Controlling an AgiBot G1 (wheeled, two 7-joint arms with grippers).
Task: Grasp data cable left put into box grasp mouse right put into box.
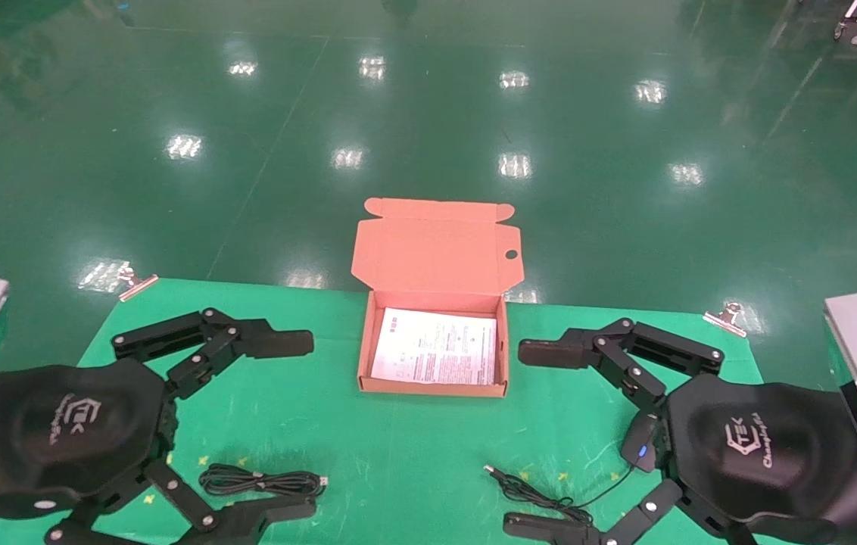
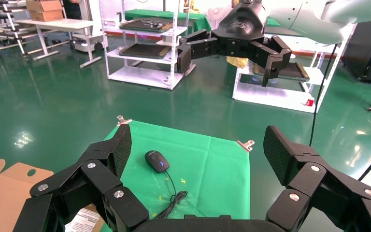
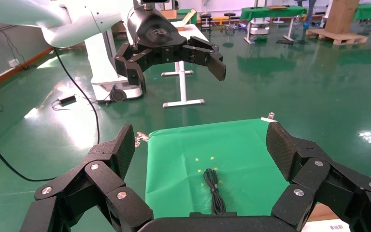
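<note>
The mouse (image 1: 642, 443) is half hidden in the head view: the right hand (image 1: 538, 439) hangs above it and the hand's black body covers its outer side. Its cord (image 1: 550, 499) disappears beneath the nearer finger (image 1: 550, 526) of that hand. In the left wrist view the box (image 2: 5, 193) is cut off by the picture's edge, with the left hand's finger (image 2: 77, 188) covering part of its lid. In the right wrist view the data cable (image 3: 213, 191) runs behind the right hand's base, so its near end is hidden. The print on the box's white sheet (image 1: 436, 347) is too small to read.
</note>
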